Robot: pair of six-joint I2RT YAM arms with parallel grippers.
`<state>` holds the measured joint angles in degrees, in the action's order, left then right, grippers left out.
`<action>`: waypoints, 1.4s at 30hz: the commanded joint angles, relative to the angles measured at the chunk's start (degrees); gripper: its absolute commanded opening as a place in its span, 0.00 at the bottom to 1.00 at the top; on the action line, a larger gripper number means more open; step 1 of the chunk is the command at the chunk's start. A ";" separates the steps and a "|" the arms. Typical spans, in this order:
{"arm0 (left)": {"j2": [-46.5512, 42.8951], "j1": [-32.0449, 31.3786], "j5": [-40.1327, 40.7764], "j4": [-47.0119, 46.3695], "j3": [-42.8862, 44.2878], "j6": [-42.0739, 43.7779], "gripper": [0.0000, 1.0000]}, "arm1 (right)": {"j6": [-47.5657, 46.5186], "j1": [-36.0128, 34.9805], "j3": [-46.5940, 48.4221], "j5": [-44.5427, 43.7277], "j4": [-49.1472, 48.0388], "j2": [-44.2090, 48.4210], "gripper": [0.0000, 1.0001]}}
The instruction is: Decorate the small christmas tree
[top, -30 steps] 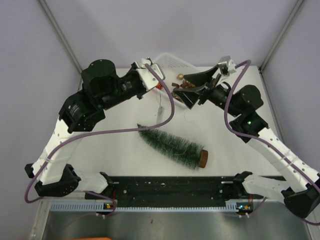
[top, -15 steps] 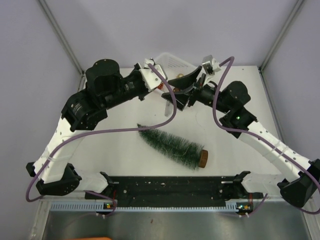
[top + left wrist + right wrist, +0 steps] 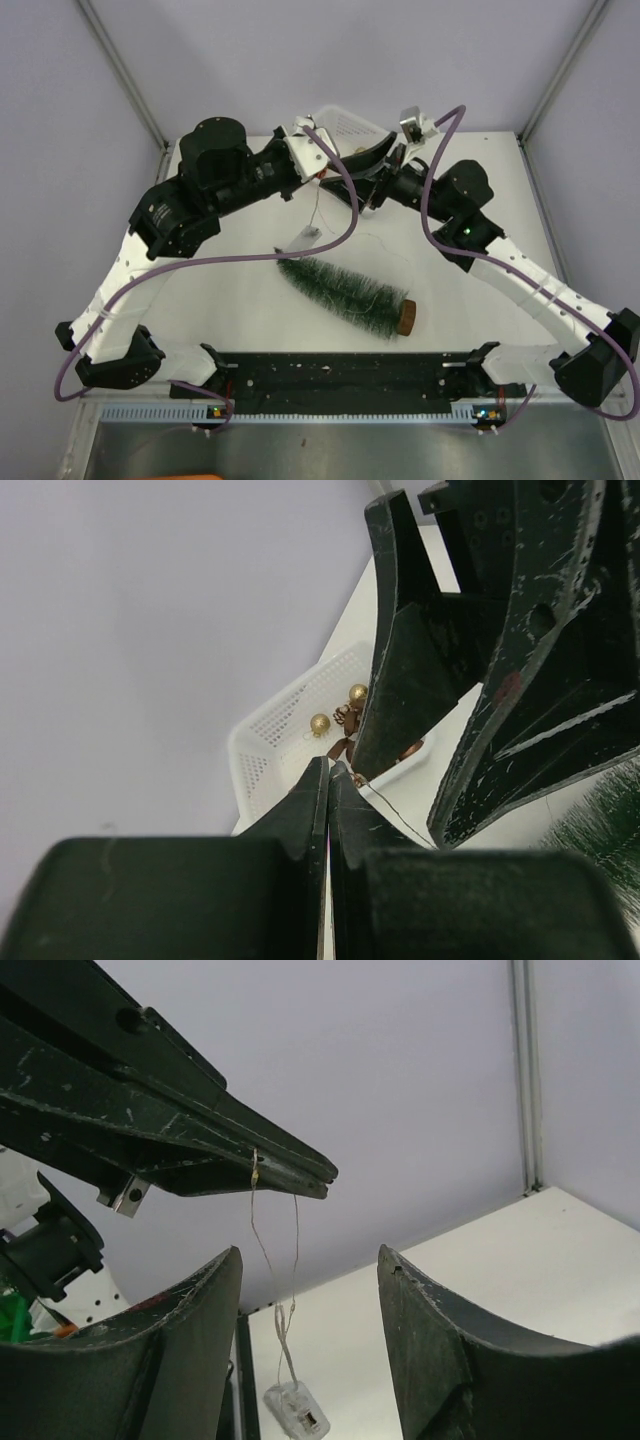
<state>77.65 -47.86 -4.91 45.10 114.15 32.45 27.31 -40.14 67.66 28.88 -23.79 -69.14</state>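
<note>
**Left gripper pinches a wire; tree lies down-table of both grippers**

Top view. Left gripper (image 3: 326,176) and right gripper (image 3: 364,172) meet just beside each other at the far side of the table (image 3: 220,290), in front of a white basket (image 3: 352,122). A thin wire (image 3: 317,208) drops from the left gripper to a small battery box (image 3: 307,237). The small christmas tree (image 3: 345,290) lies flat, nearer the arm bases than either gripper. Its long axis runs on a diagonal, tip (image 3: 281,263) far-left, wooden base (image 3: 405,317) near-right. The box hangs close to the tip. The two grippers look about equally near that tip.

Left wrist view. Left gripper (image 3: 328,780) has its jaws pressed together, with the wire (image 3: 395,813) trailing out. The right gripper's fingers (image 3: 400,680) stand spread just ahead. Gold baubles (image 3: 320,723) sit in the basket (image 3: 265,755). Tree bristles (image 3: 605,825) show at the right edge, below.

Right wrist view. Right gripper (image 3: 310,1260) is apart, holding nothing. Left gripper (image 3: 300,1170), above it, is clamped on the wire (image 3: 272,1260); the box (image 3: 297,1410) dangles between the right fingers. The tree is not seen here.
</note>
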 commanded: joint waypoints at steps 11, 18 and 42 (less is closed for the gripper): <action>-0.92 -0.22 0.86 -1.16 -2.35 -0.89 0.00 | 3.37 -0.73 3.53 1.01 -4.34 -1.96 0.23; -1.88 -0.22 2.53 -1.42 -4.37 0.42 0.00 | 0.20 -0.73 2.74 -1.20 0.32 0.15 0.11; -2.42 10.22 17.22 -25.59 -13.70 -5.19 0.00 | -5.51 5.33 5.11 -6.65 20.88 14.03 0.00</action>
<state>73.95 -43.31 12.29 27.53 96.44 33.39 23.05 -37.10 69.23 22.85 -5.69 -58.92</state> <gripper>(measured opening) 0.012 0.003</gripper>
